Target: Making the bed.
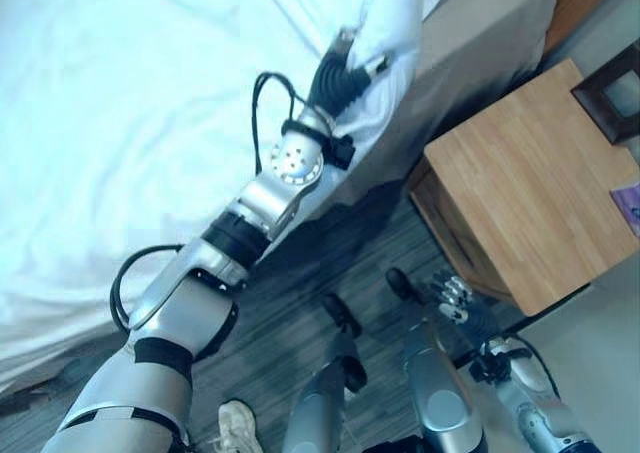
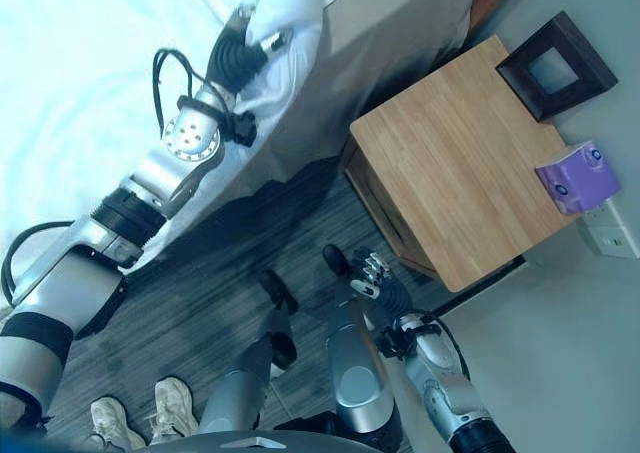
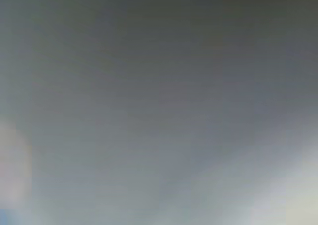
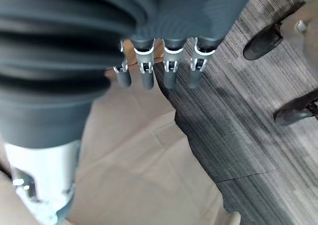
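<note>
The left hand point(image 1: 345, 68) is buried in a white cloth fold point(image 1: 385, 33) at the wide white bed's point(image 1: 120, 123) edge; its grip cannot be told. The right hand's point(image 2: 375, 273) fingers point(image 4: 169, 71) hang relaxed, well apart from the bed.

The left hand point(image 2: 243, 48) is buried in the white duvet point(image 2: 290, 23) at the bed's point(image 2: 400, 43) edge, while the right hand point(image 2: 375, 273) hangs with relaxed fingers beside a wooden nightstand point(image 2: 450, 163) bearing a purple tissue box point(image 2: 577, 176) and a dark frame point(image 2: 555, 65).
</note>
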Robot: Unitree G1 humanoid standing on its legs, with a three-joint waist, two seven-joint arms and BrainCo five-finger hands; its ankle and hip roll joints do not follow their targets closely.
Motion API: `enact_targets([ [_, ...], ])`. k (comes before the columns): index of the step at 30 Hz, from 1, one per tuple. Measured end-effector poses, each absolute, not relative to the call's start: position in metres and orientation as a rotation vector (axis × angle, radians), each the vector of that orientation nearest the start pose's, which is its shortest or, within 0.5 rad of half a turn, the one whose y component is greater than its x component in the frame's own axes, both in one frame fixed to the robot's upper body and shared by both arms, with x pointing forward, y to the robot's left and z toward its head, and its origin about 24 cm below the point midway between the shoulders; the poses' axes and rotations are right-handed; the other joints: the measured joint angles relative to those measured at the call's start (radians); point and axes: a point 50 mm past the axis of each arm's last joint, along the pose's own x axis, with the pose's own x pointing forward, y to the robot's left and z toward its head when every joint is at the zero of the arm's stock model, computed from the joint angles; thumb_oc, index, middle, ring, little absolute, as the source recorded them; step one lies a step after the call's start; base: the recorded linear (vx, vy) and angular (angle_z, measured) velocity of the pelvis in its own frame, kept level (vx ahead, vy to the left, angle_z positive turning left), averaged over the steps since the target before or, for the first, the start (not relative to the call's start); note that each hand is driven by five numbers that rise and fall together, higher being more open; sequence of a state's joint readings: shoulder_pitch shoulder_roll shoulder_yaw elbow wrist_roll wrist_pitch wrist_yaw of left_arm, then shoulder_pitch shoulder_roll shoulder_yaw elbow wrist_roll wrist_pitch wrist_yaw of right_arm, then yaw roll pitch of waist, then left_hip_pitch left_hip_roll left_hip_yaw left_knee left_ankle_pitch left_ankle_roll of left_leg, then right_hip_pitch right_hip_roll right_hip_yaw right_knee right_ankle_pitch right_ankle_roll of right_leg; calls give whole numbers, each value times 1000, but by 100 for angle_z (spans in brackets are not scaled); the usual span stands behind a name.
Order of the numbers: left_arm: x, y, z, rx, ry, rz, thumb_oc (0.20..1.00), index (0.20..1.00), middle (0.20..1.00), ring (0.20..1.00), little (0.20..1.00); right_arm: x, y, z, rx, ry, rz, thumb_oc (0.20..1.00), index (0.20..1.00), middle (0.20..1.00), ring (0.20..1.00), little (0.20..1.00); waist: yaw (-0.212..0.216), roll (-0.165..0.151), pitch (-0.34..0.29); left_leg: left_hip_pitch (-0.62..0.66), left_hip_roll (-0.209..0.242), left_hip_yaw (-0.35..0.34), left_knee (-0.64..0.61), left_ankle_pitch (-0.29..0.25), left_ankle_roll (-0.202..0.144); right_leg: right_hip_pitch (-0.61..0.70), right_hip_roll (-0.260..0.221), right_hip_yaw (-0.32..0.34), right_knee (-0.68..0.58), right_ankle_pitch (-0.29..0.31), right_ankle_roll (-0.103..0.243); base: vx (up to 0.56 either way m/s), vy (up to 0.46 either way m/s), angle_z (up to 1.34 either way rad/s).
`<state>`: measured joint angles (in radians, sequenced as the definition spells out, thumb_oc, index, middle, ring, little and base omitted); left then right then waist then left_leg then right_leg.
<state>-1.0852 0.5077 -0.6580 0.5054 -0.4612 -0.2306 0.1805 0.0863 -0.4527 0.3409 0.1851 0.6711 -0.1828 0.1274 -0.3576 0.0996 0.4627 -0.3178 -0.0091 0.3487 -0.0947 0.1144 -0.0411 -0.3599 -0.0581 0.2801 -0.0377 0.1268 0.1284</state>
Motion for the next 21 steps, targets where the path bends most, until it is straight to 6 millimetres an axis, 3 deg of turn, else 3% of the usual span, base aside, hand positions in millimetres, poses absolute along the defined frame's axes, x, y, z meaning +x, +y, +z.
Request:
enact_targets([
  [2,377,100,239,408,-541,-386,1000,1000,1000,1000,1000,215,-184,-11,220,224,249,1000,1000,1000,1000,1000,-8,4,0,14,-3,1,0,0,0,16,-4,3,-6,-3,4,-3,3,-2],
  [5,372,97,231,357,-509,-460,1000,1000,1000,1000,1000,215,-186,-11,219,221,234,1000,1000,1000,1000,1000,-12,14,-2,27,-4,0,0,-1,-1,35,-8,-1,-15,-3,4,-5,-21,4],
  [12,351,81,247,276,-597,-591,1000,1000,1000,1000,1000,214,-192,-9,218,214,212,1000,1000,1000,1000,1000,-8,62,-9,55,-3,-9,0,-13,-18,74,-9,-12,-27,-1,3,-1,-32,3],
  [15,332,91,254,121,-662,-617,1000,1000,1000,1000,1000,213,-197,-9,213,212,195,1000,1000,1000,1000,1000,8,103,-22,61,-2,-30,-1,-18,-25,92,-9,-25,-37,0,2,-16,-46,11],
  [18,304,109,245,-33,-719,-631,1000,1000,1000,1000,1000,207,-209,-11,225,217,144,1000,1000,1000,1000,1000,24,130,-40,64,3,-51,-1,-19,-26,107,-6,-51,-47,-1,0,-5,-33,20],
  [20,299,122,234,-75,-705,-606,1000,1000,1000,1000,1000,207,-219,-7,224,201,106,1000,1000,1000,1000,1000,44,133,-42,64,3,-58,0,-18,-25,113,-5,-60,-47,-1,0,6,-34,11],
  [21,297,129,231,-89,-704,-589,1000,1000,1000,1000,1000,208,-221,-5,216,193,103,200,200,200,200,200,54,135,-43,65,3,-61,0,-15,-21,113,-5,-61,-49,-2,1,0,0,0],
])
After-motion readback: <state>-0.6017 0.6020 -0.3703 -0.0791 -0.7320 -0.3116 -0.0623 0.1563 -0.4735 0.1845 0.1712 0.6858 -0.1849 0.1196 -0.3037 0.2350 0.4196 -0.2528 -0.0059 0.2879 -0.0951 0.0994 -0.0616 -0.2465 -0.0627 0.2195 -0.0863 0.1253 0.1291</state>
